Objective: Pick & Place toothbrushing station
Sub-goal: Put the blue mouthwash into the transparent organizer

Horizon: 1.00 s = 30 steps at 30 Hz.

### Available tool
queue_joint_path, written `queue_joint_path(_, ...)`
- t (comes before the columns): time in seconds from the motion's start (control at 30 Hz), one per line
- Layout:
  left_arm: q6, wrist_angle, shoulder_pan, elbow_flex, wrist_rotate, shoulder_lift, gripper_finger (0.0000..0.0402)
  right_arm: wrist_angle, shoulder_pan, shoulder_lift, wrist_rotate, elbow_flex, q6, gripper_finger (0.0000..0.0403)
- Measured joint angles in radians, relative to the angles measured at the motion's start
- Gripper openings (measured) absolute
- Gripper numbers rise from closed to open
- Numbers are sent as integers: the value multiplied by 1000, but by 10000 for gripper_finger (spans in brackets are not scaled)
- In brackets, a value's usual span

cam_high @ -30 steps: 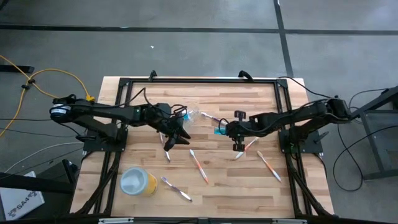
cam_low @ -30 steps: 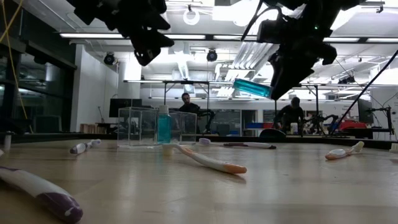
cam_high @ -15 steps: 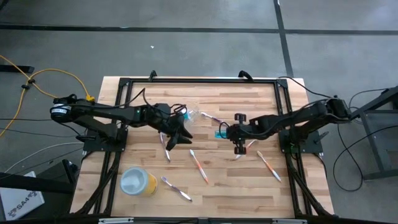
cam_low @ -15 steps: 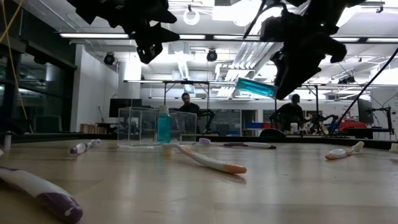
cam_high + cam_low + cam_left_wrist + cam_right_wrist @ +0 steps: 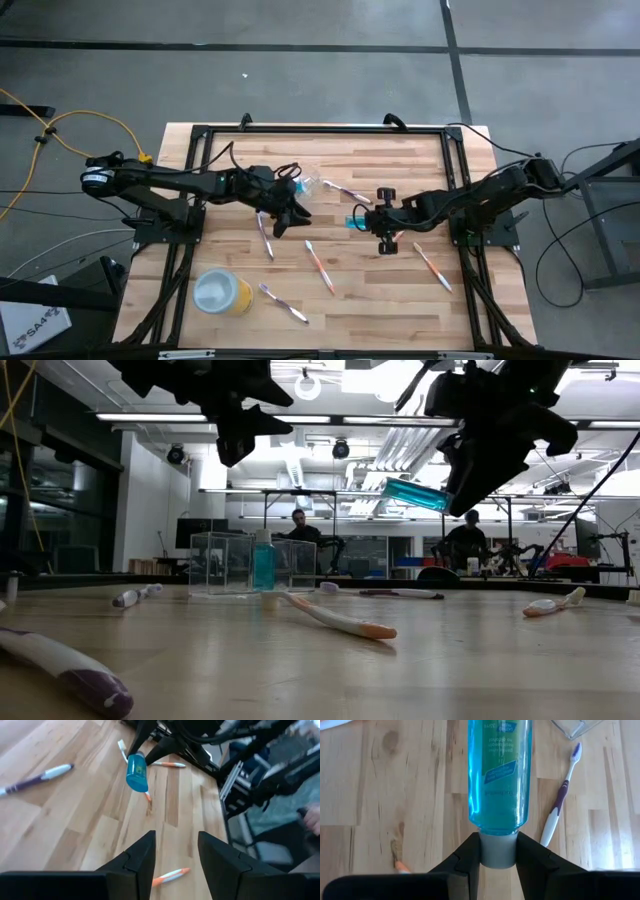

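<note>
While your right claw [image 5: 497, 852] pinches a blue tube [image 5: 499, 770] by its grey cap, aloft for carrying to the clear cup [image 5: 245, 563]; your left claw [image 5: 175, 852] hovers open, empty.

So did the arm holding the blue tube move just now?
Yes. In the high view the right gripper, shut on the blue tube, has shifted only slightly, above the table.
</note>
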Motion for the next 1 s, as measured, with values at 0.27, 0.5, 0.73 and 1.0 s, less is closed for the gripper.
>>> queue_joint_path(0.27, -128, -21, 15, 0, 92, 28, 143, 7, 5, 0, -9, 0, -62, 89)
queue_joint_path(0.5, -182, 38, 92, 0, 361, 222, 143, 8, 31, 4, -9, 64, -127, 89)
queue_joint_path(0.73, -261, 409, 135, 0, 667, 360, 143, -23, 76, 5, 18, 86, -122, 89)
queue_joint_path(1.0, -414, 641, 183, 0, 734, 373, 143, -40, 115, 5, 86, 86, -131, 89)
